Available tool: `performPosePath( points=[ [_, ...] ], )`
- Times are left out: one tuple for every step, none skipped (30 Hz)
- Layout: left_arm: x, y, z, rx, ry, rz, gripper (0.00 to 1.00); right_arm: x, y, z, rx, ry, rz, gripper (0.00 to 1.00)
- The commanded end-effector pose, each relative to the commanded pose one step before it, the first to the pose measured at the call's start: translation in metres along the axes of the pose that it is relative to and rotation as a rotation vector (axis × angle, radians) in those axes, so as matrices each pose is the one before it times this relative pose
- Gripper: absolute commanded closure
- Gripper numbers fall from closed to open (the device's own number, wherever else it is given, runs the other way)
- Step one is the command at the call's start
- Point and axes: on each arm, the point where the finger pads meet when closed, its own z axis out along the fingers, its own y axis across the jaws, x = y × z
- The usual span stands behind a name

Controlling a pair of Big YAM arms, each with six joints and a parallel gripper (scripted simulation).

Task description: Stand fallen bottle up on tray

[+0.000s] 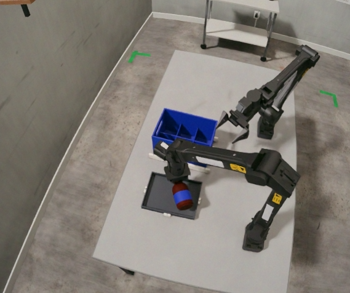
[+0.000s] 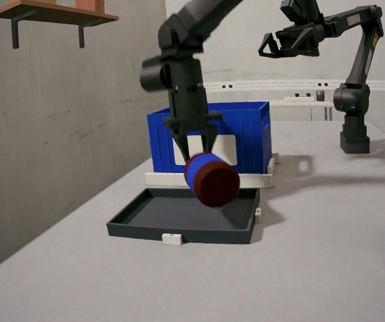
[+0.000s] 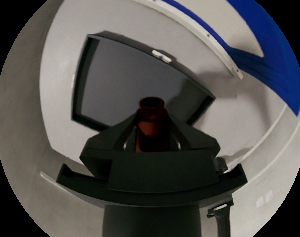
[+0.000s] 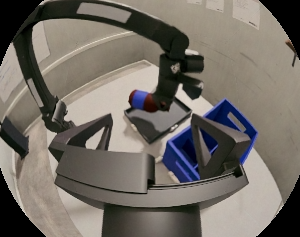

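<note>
Left gripper (image 1: 177, 180) (image 2: 197, 157) (image 3: 152, 130) (image 4: 163, 105) clamped on the bottle (image 1: 182, 196) (image 2: 212, 180) (image 3: 152, 119) (image 4: 142, 100) near its neck end, fingers pointing down. Bottle runs out from the fingertips, body and base on the side away from the crate (image 1: 186, 119) (image 2: 251, 138) (image 3: 287, 74) (image 4: 179, 158), mouth end at the fingers. Long axis slants, nearer lying than upright, roughly crosswise to the fingers — this is the relation that matters. Base seems to hang above the tray (image 1: 169, 213) (image 2: 178, 226) (image 3: 127, 69) (image 4: 151, 140), tray floor below the fingers, nothing of the bottle visibly resting on it.

Right gripper (image 1: 227, 128) (image 2: 284, 51) (image 4: 153, 130) well apart from the bottle, over beyond the crate, fingers spread with nothing between. Left is the nearer arm, and the job looks like its alone.

Judgement: lift is under way, standing not done. Next should swing the base down under the fingers until the axis is vertical, then lower onto the tray floor. Risk — bottle slips in the grip, or base catches the tray rim and shoves it. Crate and tray look level now.
</note>
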Motion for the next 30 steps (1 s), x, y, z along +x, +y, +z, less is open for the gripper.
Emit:
performPosePath(
  points=[
    [-0.01915, 0.01542, -0.04146, -0.04713, -0.05803, 0.00107, 0.72, -0.0124, -0.0019, -0.00063, 0.00355, -0.0347, -0.01014, 0.0],
    [0.00077, -0.00064, 0.00854, 0.01203, 0.01542, 0.00006, 0.72, 0.0, 0.0, 0.0, 0.0, 0.0, 0.0, 0.0],
    [0.00139, 0.00266, -0.00143, -0.00125, -0.00137, 0.01003, 0.72, 0.0, 0.0, 0.0, 0.0, 0.0, 0.0, 0.0],
    [0.01234, -0.00342, 0.00238, 0.01164, 0.01438, 0.00616, 0.72, 0.0, 0.0, 0.0, 0.0, 0.0, 0.0, 0.0],
    [0.00548, 0.00173, -0.00988, -0.00636, -0.00721, 0.01275, 0.72, 0.0, 0.0, 0.0, 0.0, 0.0, 0.0, 0.0],
    [0.0065, 0.00194, -0.00586, 0.00007, 0.00051, 0.00247, 0.72, 0.0, 0.0, 0.0, 0.0, 0.0, 0.0, 0.0],
    [0.00575, 0.00182, -0.00529, -0.00034, -0.00005, -0.00201, 0.72, 0.0, 0.0, 0.0, 0.0, 0.0, 0.0, 0.0],
    [0.00488, 0.00161, -0.00454, -0.00049, -0.00022, -0.00347, 0.72, 0.0, 0.0, 0.0, 0.0, 0.0, 0.0, 0.0],
    [0.00393, 0.00125, -0.00362, 0.00054, 0.00081, -0.00569, 0.72, 0.0, 0.0, 0.0, 0.0, 0.0, 0.0, 0.0],
    [-0.00399, 0.00736, -0.01113, -0.01436, -0.01507, -0.01841, 0.72, 0.0, 0.0, 0.0, 0.0, 0.0, 0.0, 0.0],
    [0.0019, 0.00083, -0.00185, 0.00184, 0.00261, -0.00464, 0.72, 0.0, 0.0, 0.0, 0.0, 0.0, 0.0, 0.0],
    [0.00186, 0.00101, -0.00194, 0.00183, 0.00278, -0.00552, 0.72, 0.0, 0.0, 0.0, 0.0, 0.0, 0.0, 0.0],
    [0.00024, 0.00035, -0.00039, -0.00011, 0.00014, -0.00284, 0.72, 0.0, 0.0, 0.0, 0.0, 0.0, 0.0, 0.0],
    [-0.00004, 0.00011, -0.00007, -0.0002, -0.0003, -0.00139, 0.72, 0.0, 0.0, 0.0, 0.0, 0.0, 0.0, 0.0],
    [0.0, 0.0, 0.0, 0.0, 0.0, 0.0, 0.72, 0.0, 0.0, 0.0, 0.0, 0.0, 0.0, 0.0],
    [0.0, 0.0, 0.0, 0.0, 0.0, 0.0, 0.72, 0.0, 0.0, 0.0, 0.0, 0.0, 0.0, 0.0],
    [-0.00289, -0.00428, 0.00632, 0.01493, 0.01507, 0.01134, 0.72, 0.0, 0.0, 0.0, 0.0, 0.0, 0.0, 0.0],
    [0.00053, -0.00046, -0.00498, -0.00096, -0.00111, -0.00001, 0.72, 0.0, 0.0, 0.0, 0.0, 0.0, 0.0, 0.0],
    [0.00096, -0.00078, -0.01351, -0.00775, -0.00841, -0.00004, 0.72, 0.0, 0.0, 0.0, 0.0, 0.0, 0.0, 0.0],
    [-0.0026, -0.00384, -0.00768, 0.00006, 0.0001, 0.02341, 0.72, 0.0, 0.0, 0.0, 0.0, 0.0, 0.0, 0.0],
    [0.0011, 0.00695, -0.00599, -0.0162, -0.02129, -0.00645, 0.72, 0.0, 0.0, 0.0, 0.0, 0.0, 0.0, 0.0],
    [0.0063, -0.00396, 0.0045, 0.00741, -0.00952, 0.00079, 0.72, 0.0, 0.0, 0.0, 0.0, 0.0, 0.0, 0.0],
    [0.00076, 0.00602, -0.00232, -0.01662, -0.03565, -0.00921, 0.72, 0.0, 0.0, 0.0, 0.0, 0.0, 0.0, 0.0],
    [-0.00021, 0.00137, -0.00166, -0.00982, -0.03974, -0.00283, 0.72, 0.0, 0.0, 0.0, 0.0, 0.0, 0.0, 0.0],
    [0.00685, -0.00597, 0.00697, 0.0098, -0.03095, -0.00606, 0.72, 0.0, 0.0, 0.0, 0.0, 0.0, 0.0, 0.0],
    [-0.00033, 0.00002, -0.00108, -0.00463, -0.04974, -0.00671, 0.72, 0.0, 0.0, 0.0, 0.0, 0.0, 0.0, 0.0],
    [-0.00028, 0.00006, -0.00085, -0.00532, -0.05007, -0.00528, 0.72, 0.0, 0.0, 0.0, 0.0, 0.0, 0.0, 0.0],
    [-0.00024, 0.0002, -0.00045, -0.00581, -0.0506, -0.00678, 0.72, 0.0, 0.0, 0.0, 0.0, 0.0, 0.0, 0.0],
    [-0.00022, 0.00029, -0.00023, -0.00597, -0.05179, -0.01871, 0.72, 0.0, 0.0, 0.0, 0.0, 0.0, 0.0, 0.0],
    [-0.00016, 0.00022, -0.00026, -0.00578, -0.05301, -0.00608, 0.72, 0.0, 0.0, 0.0, 0.0, 0.0, 0.0, 0.0]
  ],
)
